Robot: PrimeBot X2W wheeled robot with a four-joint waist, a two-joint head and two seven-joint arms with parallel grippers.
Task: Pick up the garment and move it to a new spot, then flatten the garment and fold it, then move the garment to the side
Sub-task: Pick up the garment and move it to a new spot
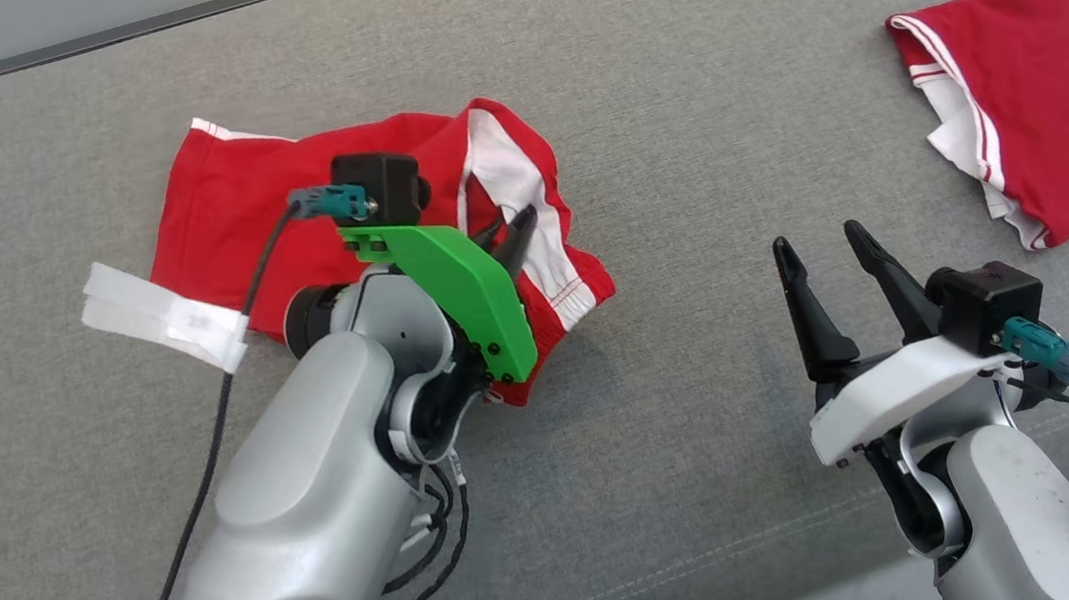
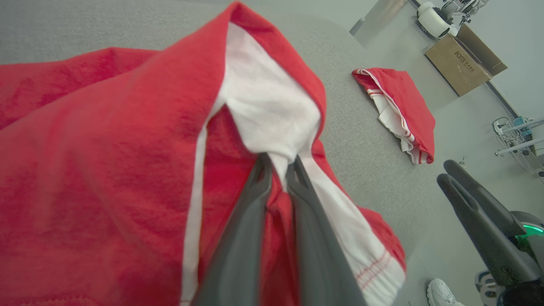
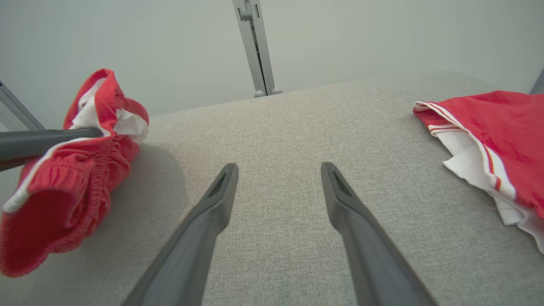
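Left gripper (image 1: 512, 232), in the head view, is clamped on a white-lined fold of the red garment (image 1: 222, 205), which lies crumpled on the left half of a grey woven surface (image 1: 673, 103). Right gripper (image 1: 820, 239) hangs over bare grey cloth well to the right, its fingers spread and holding nothing. A second garment (image 1: 1045, 101), also red with white trim, lies at the far right edge. A pale strip of floor (image 1: 60, 22) runs past the top edge of the surface.

From the left wrist, the two dark fingers (image 2: 255, 204) meet on the white fabric, with red cloth bunched around them. Beyond the surface's edge sit a cardboard box (image 2: 463, 63) and, low down, what looks like a white shoe (image 2: 442, 293), though it is mostly cut off.

From the right wrist, the spread fingers (image 3: 212, 204) point across the bare weave. At the left, the pinched garment stands in a raised bundle, its near end clear of the surface. Behind, a metal post (image 3: 255, 46) rises against a plain pale wall (image 3: 382, 34).
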